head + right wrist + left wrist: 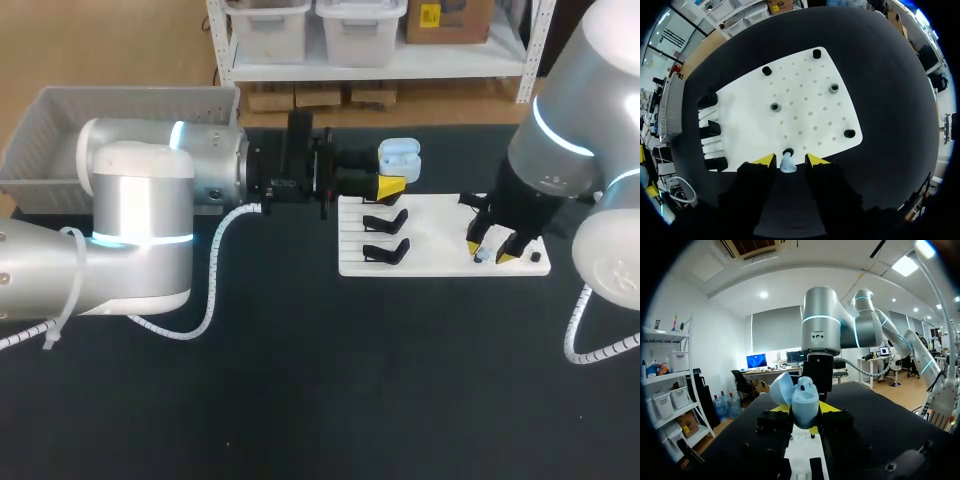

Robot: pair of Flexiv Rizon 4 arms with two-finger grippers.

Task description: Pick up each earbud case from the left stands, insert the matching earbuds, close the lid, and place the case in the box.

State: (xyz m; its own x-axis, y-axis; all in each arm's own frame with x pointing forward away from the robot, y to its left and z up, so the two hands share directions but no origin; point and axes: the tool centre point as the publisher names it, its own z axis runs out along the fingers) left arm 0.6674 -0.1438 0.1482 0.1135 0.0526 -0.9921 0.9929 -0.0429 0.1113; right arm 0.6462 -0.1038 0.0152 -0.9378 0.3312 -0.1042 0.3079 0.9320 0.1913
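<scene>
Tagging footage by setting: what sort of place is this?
Likely a robotics test bench: a black table, a white fixture board with stands, and the left pincer gripping an open earbud case.

The black table (300, 380) bears a white board (440, 228) and grey bin (50, 130).

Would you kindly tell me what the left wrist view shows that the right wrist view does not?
Only the left wrist: the right arm beyond the left jaws. Only the right wrist: a light-blue earbud between the open right jaws. Both: the earbud case gripped in the left jaws, the white board and the black table.
</scene>
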